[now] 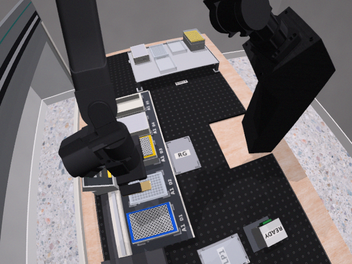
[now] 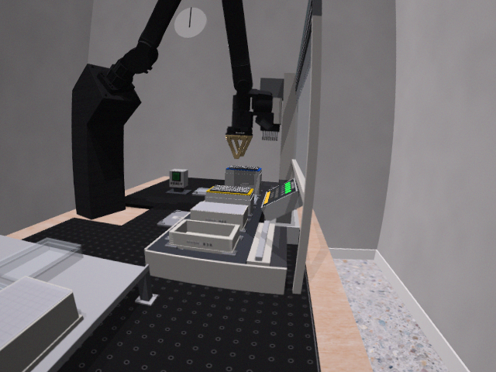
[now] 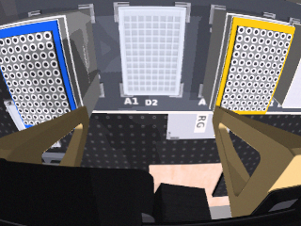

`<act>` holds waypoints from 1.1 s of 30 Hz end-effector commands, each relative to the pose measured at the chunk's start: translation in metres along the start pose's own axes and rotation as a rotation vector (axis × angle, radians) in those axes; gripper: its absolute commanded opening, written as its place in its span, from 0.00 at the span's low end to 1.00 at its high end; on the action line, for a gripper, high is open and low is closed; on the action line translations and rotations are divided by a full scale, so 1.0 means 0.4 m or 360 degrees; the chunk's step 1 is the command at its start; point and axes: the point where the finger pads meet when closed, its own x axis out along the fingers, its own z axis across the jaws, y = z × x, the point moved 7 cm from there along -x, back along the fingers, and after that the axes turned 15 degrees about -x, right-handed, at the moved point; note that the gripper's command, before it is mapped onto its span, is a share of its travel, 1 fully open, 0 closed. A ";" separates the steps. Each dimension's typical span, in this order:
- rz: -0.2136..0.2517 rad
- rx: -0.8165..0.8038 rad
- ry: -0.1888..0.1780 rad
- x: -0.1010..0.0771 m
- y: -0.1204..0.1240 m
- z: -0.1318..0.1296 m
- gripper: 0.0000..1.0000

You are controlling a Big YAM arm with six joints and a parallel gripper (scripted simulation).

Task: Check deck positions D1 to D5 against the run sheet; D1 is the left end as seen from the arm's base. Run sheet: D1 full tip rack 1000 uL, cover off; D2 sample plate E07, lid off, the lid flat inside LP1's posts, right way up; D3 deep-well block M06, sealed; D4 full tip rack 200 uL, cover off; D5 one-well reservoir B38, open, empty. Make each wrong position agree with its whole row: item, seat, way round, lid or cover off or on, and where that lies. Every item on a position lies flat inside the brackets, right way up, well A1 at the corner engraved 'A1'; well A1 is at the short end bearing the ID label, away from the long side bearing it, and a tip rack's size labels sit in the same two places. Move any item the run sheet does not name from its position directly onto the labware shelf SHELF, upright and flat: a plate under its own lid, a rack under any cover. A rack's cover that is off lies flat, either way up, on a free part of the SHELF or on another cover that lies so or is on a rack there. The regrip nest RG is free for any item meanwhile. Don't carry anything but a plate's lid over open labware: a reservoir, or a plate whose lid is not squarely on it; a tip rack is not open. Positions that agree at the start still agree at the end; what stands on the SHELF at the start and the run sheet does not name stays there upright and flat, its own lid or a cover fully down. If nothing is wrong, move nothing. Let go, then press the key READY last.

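My gripper [image 1: 146, 186] is open and empty, hanging well above the deck over D2; it also shows in the side view [image 2: 239, 146] and in the wrist view [image 3: 150, 145]. The blue-framed tip rack [image 1: 150, 223] sits uncovered on D1. A clear well plate lies on D2 with no lid, directly under my fingers. A yellow-framed tip rack [image 1: 147, 146] sits uncovered on D3. A white block with a flat sealed top [image 1: 135, 123] sits on D4. An open, empty reservoir [image 2: 204, 235] sits on D5.
The RG nest [image 1: 183, 154] is empty. LP1 [image 1: 223, 251] and the READY key [image 1: 270, 234] are at the near end. The SHELF [image 1: 173, 56] holds a white block, a plate, two clear flat pieces and a yellow rack [image 1: 193, 38]. A status panel [image 2: 280, 194] stands beside the deck.
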 end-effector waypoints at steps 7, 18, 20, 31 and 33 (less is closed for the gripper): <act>-0.0007 0.0009 -0.0009 -0.005 -0.027 0.040 1.00; -0.0009 0.0008 -0.0010 -0.007 -0.056 0.152 1.00; -0.0010 0.0008 -0.0011 -0.008 -0.063 0.177 1.00; -0.0013 0.0007 -0.0013 -0.011 -0.092 0.289 1.00; -0.0013 0.0007 -0.0014 -0.011 -0.098 0.314 1.00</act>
